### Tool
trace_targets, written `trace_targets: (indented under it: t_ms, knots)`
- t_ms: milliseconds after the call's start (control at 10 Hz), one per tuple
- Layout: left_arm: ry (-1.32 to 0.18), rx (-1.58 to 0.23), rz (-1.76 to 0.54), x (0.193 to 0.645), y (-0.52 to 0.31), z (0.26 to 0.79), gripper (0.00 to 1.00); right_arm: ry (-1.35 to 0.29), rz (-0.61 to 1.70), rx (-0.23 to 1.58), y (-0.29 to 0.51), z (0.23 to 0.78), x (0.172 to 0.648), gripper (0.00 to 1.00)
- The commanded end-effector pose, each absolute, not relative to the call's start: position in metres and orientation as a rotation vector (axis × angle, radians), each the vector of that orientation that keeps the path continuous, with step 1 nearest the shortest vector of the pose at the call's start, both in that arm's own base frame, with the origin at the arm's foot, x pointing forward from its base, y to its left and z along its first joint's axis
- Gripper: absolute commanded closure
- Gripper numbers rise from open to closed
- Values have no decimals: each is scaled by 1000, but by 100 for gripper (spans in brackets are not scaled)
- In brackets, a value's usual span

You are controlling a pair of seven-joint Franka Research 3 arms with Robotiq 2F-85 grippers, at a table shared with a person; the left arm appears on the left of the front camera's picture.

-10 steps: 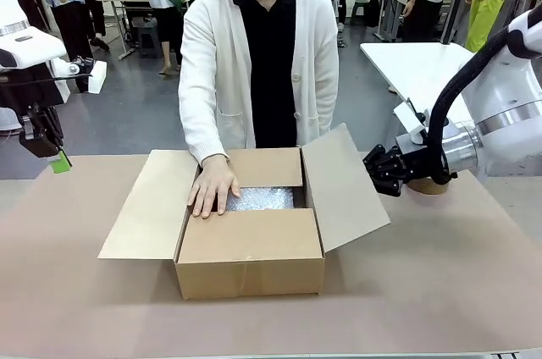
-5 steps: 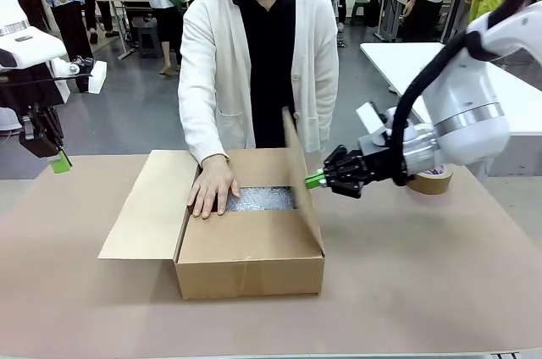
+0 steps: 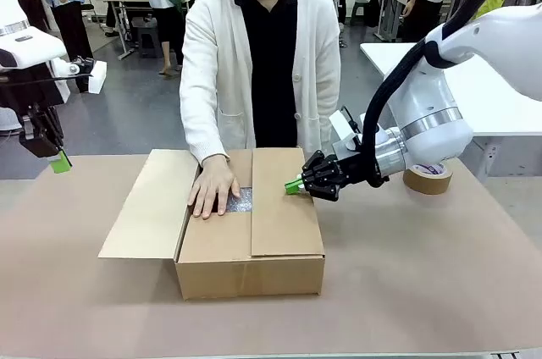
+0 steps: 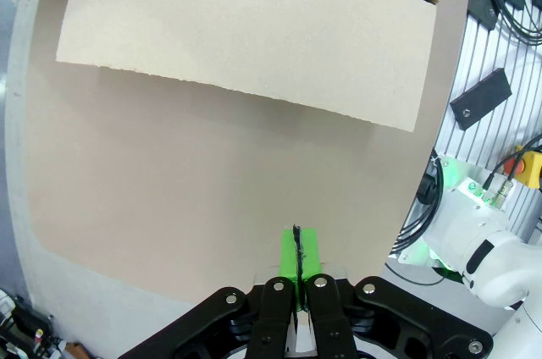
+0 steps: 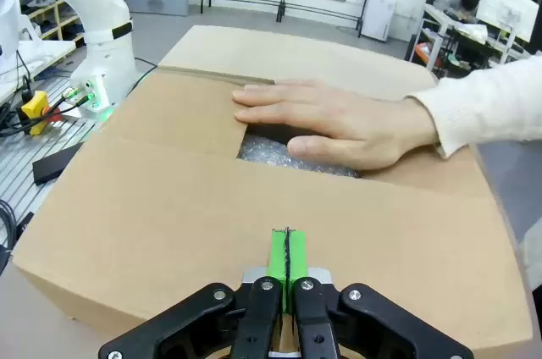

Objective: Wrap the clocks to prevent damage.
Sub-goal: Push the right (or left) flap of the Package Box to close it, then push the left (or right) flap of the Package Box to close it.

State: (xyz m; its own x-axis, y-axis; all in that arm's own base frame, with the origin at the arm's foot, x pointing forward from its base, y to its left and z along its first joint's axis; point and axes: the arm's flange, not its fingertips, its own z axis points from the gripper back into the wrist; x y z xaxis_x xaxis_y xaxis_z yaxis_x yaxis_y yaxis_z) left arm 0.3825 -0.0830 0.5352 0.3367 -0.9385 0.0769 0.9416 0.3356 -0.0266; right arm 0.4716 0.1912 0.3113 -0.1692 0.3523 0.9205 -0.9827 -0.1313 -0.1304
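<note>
Right gripper [image 3: 294, 185], pads clenched on nothing, sits on folded right flap [image 3: 284, 207] of brown cardboard box [image 3: 250, 270]. Silvery bubble wrap [image 3: 240, 201] shows in gap beside person's hand [image 3: 212, 185]; clocks hidden. Open left flap [image 3: 144, 207] lies nearer clenched left gripper [image 3: 59, 162].

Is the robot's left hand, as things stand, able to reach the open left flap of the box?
Probably yes: the left flap lies spread toward the left hand, and the person's hand rests farther in.
</note>
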Motion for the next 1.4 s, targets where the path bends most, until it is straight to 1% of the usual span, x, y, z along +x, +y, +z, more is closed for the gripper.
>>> trace_targets:
  t_ms: [0, 400, 500, 1300]
  knots:
    - [-56, -69, -1217, 383, -84, 537, 99, -970, 1528, 889, 190, 299, 478, 99]
    - [-56, -69, -1217, 383, -84, 537, 99, -921, 1517, 910, 175, 286, 474, 99]
    - [-56, -69, -1217, 383, -84, 537, 99, -973, 1534, 934, 188, 306, 473, 99]
    - [-56, -69, -1217, 383, -84, 537, 99, -973, 1534, 934, 188, 306, 473, 99]
